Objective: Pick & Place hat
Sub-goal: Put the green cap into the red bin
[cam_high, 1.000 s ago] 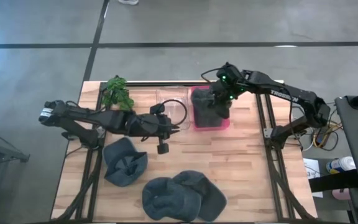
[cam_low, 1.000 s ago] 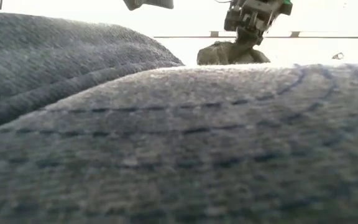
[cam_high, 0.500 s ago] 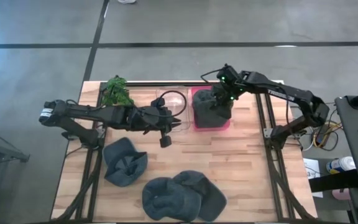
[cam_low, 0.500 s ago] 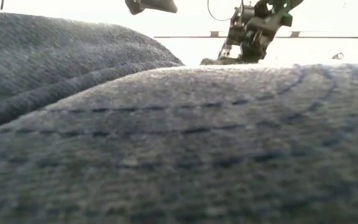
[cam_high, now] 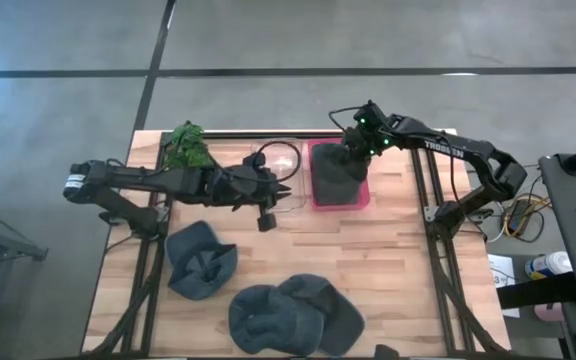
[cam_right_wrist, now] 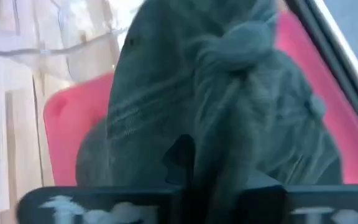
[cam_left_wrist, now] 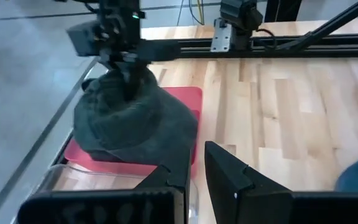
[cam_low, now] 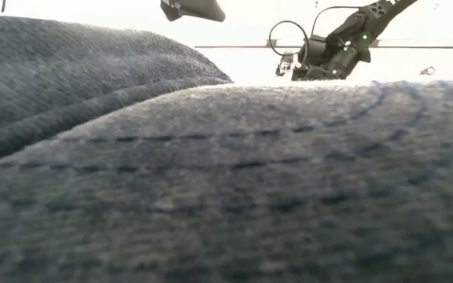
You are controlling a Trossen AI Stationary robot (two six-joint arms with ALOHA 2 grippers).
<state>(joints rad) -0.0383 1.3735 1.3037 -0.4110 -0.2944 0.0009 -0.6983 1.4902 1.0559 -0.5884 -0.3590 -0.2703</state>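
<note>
A dark grey hat (cam_high: 338, 172) sits bunched in a pink tray (cam_high: 318, 200) at the table's far middle; it also shows in the left wrist view (cam_left_wrist: 135, 124). My right gripper (cam_high: 356, 150) is over the hat and shut on its cloth. My left gripper (cam_high: 268, 215) hovers open and empty to the tray's left, by a clear container (cam_high: 280, 170). Three more dark hats lie flat on the near half of the table (cam_high: 200, 258), (cam_high: 263, 318), (cam_high: 333, 305). My right gripper pinches a bunched fold of cloth at the hat's top (cam_left_wrist: 129, 87) between its two fingers, slanting down from the far right. In the right wrist view the gathered cloth (cam_right_wrist: 229, 68) runs back between the fingers. The hat's lower part rests in the pink tray.
A green plant (cam_high: 188, 147) stands at the far left corner. Black rails (cam_left_wrist: 260, 46) run along the table's far and side edges. In the low view a hat (cam_low: 226, 181) right at the camera fills most of the picture. Bare wood (cam_high: 388, 260) lies at the right.
My right gripper has gone down and a little toward the far right with the hat, which hung below it and now rests in the pink tray. My left gripper has shifted slightly toward the far edge and the tray.
</note>
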